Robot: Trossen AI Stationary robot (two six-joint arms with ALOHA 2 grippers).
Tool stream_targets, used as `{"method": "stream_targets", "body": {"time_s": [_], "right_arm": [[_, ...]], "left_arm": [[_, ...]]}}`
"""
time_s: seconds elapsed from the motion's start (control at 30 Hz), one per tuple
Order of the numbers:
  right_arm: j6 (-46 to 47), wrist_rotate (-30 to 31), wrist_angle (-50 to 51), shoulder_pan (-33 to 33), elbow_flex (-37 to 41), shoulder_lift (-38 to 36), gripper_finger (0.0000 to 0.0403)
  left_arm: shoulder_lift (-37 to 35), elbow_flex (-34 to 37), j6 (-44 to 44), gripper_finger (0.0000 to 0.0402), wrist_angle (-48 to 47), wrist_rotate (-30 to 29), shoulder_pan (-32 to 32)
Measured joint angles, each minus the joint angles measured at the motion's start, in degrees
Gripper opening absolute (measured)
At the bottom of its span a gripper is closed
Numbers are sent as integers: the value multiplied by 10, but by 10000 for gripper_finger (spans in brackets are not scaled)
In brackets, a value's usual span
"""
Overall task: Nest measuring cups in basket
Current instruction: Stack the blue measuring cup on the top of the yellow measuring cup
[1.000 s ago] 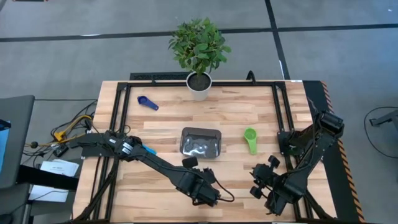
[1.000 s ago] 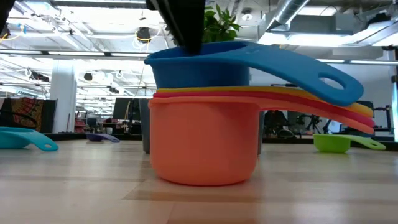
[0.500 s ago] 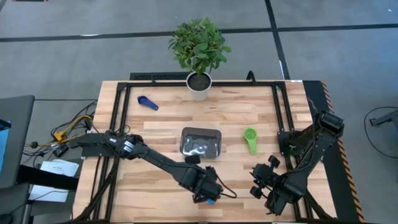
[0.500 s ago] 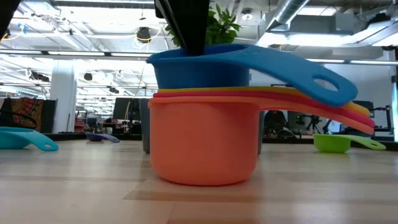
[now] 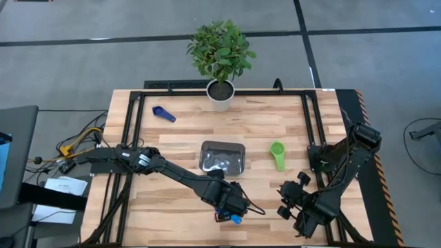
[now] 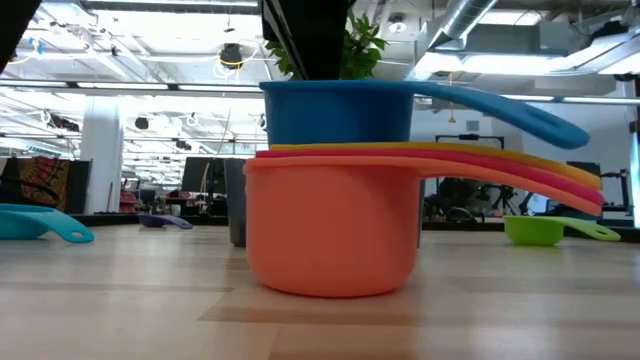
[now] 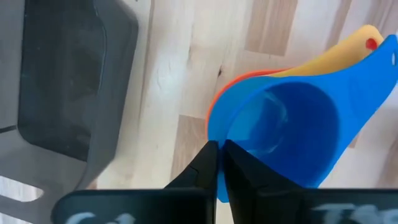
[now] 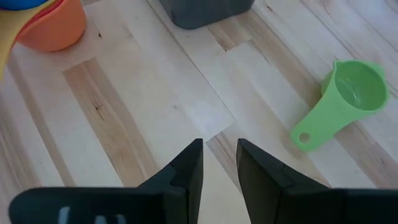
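Note:
A stack of nested measuring cups stands near the table's near edge. Its orange cup [image 6: 330,230] rests bottom-down on the wood, with red and yellow cups inside it and a blue cup [image 7: 286,137] on top. My left gripper [image 7: 219,171] comes down on the stack and is shut on the blue cup; in the high view it [image 5: 227,205] hides most of the stack. The dark grey basket [image 5: 222,157] lies just beyond. A green cup [image 5: 277,154] lies to the right of the basket. My right gripper [image 8: 219,163] waits open at the near right. My left gripper pinches the blue cup's rim [image 7: 214,146] on the side away from its handle, one finger inside the bowl and one outside. The fingers come from above, pointing steeply down. The blue cup sits level in the stack, which stands on the table.
A white plant pot [image 5: 220,96] stands at the far edge and a dark blue cup [image 5: 163,114] lies at the far left. A light blue cup [image 6: 40,222] lies further off, at the low view's left. Bare wood lies between the stack and the basket.
My left gripper has gone a little toward the table's far edge. The blue cup, tipped before, now sits level in the stack. The rest of the stack has hardly moved.

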State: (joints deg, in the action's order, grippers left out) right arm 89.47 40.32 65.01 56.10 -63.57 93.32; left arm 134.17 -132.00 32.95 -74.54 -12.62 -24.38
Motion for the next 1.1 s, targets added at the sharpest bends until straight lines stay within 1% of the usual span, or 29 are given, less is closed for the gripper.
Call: {"method": "stream_targets", "body": {"time_s": [0.07,0.23,0.33,0.47,0.6,0.8,0.97,1.1], "right_arm": [[0,0,1,0,0,0,120],[0,0,2,0,0,0,120],[0,0,2,0,0,0,120],[4,0,1,1,0,0,120],[5,0,-4,2,0,0,120],[5,1,-8,6,0,0,120],[5,1,-10,6,0,0,120],[5,5,-12,5,0,0,120]], "left_arm": [[0,-1,-4,3,-1,0,0],[0,-28,-4,2,-9,1,0],[-12,-25,-4,1,-10,-3,-4],[-33,-26,13,1,-37,-27,-14],[-41,-26,23,1,-69,-33,-34],[-41,-25,44,0,-100,-16,-78],[-40,1,62,0,-95,11,-114],[-39,61,78,0,-54,35,-129]]}}
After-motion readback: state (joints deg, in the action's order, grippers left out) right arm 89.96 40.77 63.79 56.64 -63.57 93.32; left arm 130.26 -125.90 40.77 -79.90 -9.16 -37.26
